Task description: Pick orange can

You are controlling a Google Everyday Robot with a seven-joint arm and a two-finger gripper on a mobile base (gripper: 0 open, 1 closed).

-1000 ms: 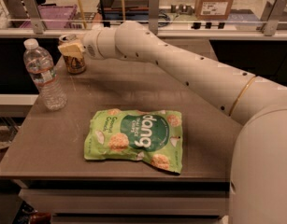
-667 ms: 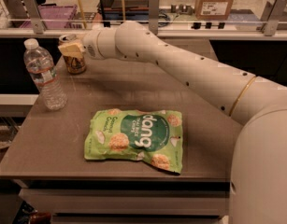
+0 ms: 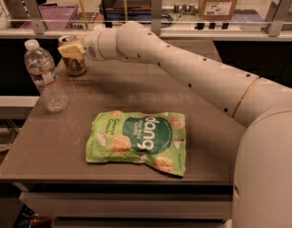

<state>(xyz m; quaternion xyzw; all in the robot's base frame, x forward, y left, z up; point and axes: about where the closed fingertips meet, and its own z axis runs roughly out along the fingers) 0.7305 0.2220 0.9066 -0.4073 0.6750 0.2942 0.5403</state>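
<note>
The arm [image 3: 183,75] reaches from the lower right across the table [image 3: 217,146] to its far left corner. The gripper [image 3: 72,49] sits there, right at the can [image 3: 77,66]. A pale part of the gripper lies across the can's upper half, just under the silver rim, and seems to touch it. I cannot tell whether the gripper is clenched on the can or loose around it, because the wrist hides that side.

The can stands upright on the table near the back edge. Its orange-gold lower half shows below the gripper, and its base appears to rest on the tabletop.

A clear bottle [image 3: 45,77] with a white cap stands upright to the left of the can and nearer the camera, close to the left edge. It is apart from both the can and the gripper.

A green snack bag [image 3: 138,141] lies flat in the middle of the table, towards the front. It is well apart from the can and is touching nothing else.

Behind the table runs a low glass partition [image 3: 136,25] with metal posts. Beyond it are a cardboard box [image 3: 219,1] at the upper right and a purple bin [image 3: 53,15] at the upper left.

The robot's white body [image 3: 267,175] fills the lower right corner.
</note>
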